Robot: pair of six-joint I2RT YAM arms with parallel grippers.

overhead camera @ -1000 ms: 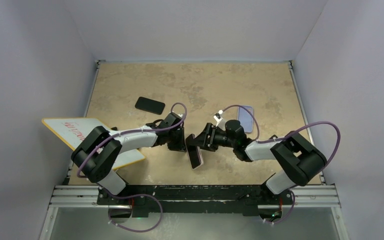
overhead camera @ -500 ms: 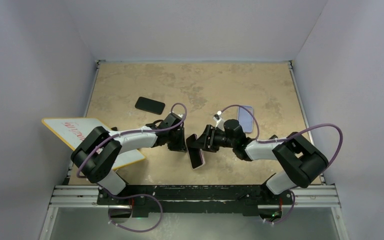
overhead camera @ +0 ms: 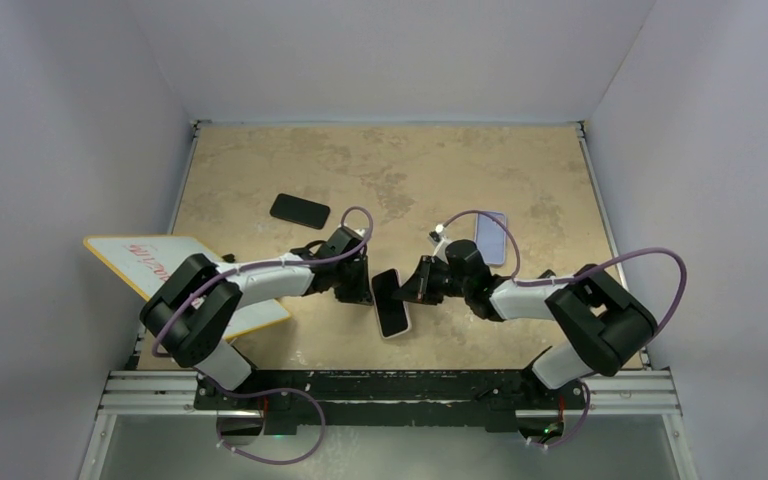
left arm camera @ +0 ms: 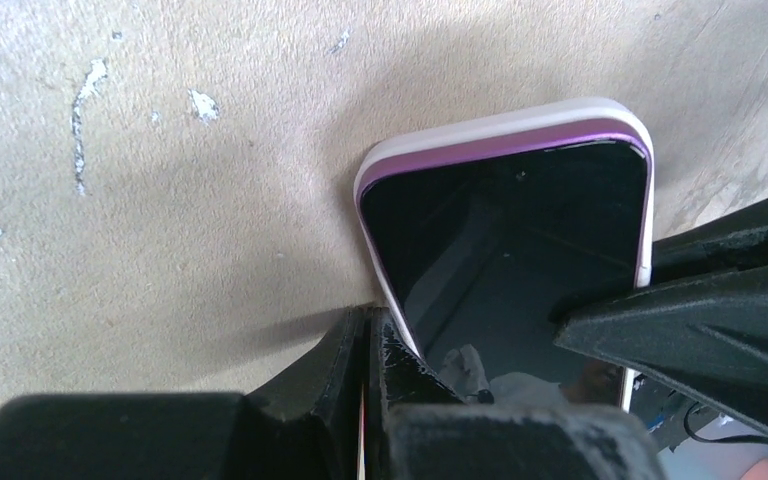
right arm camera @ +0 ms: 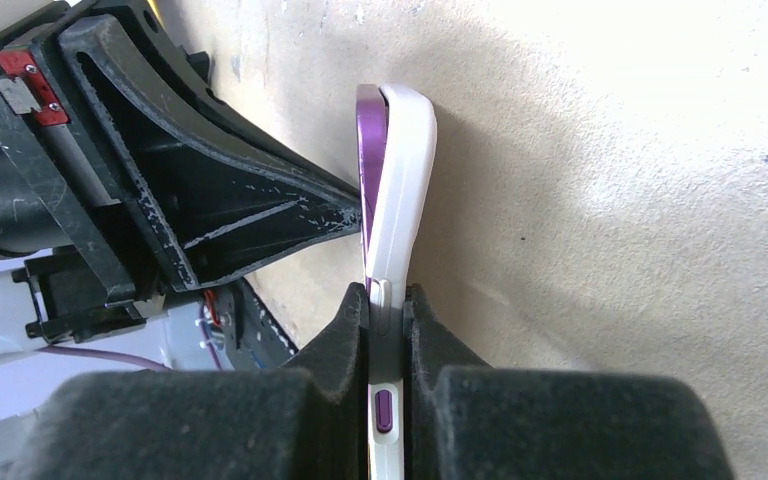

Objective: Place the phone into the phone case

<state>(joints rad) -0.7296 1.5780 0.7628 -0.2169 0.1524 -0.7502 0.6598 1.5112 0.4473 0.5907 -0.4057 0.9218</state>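
A white board with red writing (overhead camera: 145,262) lies far left, a black slab (overhead camera: 300,210) beyond. At table centre, right gripper (overhead camera: 415,285) clamps the purple phone (overhead camera: 391,303) in its white case (right arm camera: 400,190), left gripper shut against its edge. A pale phone-like slab (overhead camera: 491,237) lies right.

Phone (left arm camera: 505,255) screen: glossy black glass (reflections visible). Phone case (right arm camera: 400,190): smooth matt white plastic. Gripper fingers (right arm camera: 250,210): rough black plastic, scuffed. Table (overhead camera: 390,160): matt mottled tan, chipped.

Black phone (overhead camera: 300,210) lying flat on desk (overhead camera: 520,160), beyond left jaws. Pale phone (overhead camera: 491,237) lying beyond right jaws. White board (overhead camera: 140,262) overhanging desk's left edge.
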